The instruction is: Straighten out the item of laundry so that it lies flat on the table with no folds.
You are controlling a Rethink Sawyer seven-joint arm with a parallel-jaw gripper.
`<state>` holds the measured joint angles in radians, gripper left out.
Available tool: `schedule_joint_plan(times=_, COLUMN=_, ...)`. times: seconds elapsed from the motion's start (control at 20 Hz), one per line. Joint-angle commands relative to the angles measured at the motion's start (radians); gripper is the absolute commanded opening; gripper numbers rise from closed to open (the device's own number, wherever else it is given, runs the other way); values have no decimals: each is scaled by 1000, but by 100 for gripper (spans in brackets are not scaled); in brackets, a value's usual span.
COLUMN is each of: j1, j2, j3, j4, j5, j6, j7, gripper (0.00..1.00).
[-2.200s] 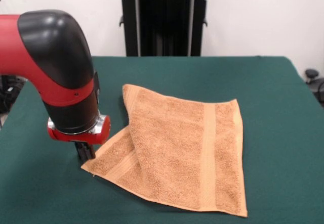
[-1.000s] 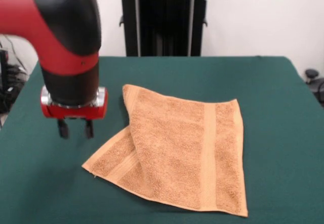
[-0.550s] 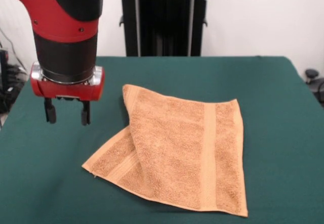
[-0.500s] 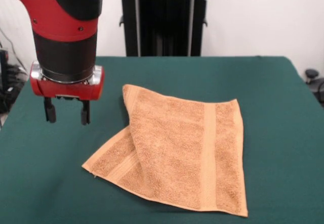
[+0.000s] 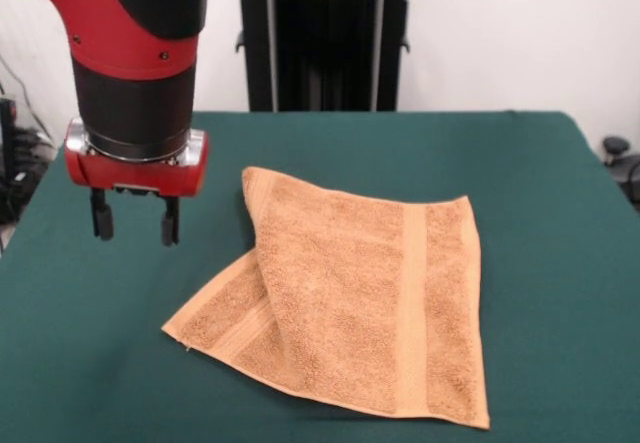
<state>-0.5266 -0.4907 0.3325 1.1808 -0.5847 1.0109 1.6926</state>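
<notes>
Gripper (image 5: 134,226): we see its fingers apart, empty, above the table (image 5: 540,193) | towel (image 5: 350,303): below and beside it, one corner folded over | progress: we judge unfolding remains

We are seeing the towel (image 5: 350,298) lying on the worktop (image 5: 540,183), with its left part folded over. Our gripper (image 5: 133,228) is hanging above the worktop, left of the towel, not touching it.
</notes>
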Motion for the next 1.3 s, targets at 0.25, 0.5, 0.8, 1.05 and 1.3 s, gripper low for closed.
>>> schedule_joint_plan(times=0.25, j1=109, j2=75, j3=-86, j4=168, j5=54, j6=-167, j7=317, gripper=100)
schedule_joint_plan(times=0.5, j1=150, j2=93, j3=-134, j4=165, j5=65, j6=-223, j7=356, gripper=100)
schedule_joint_plan(times=0.8, j1=169, j2=136, j3=-171, j4=157, j5=92, j6=-302, j7=348, gripper=100)
schedule_joint_plan(times=1.05, j1=177, j2=197, j3=-201, j4=140, j5=96, j6=-423, j7=334, gripper=100)
schedule_joint_plan(times=1.3, j1=153, j2=294, j3=-205, j4=96, j5=97, j6=-565, j7=287, gripper=100)
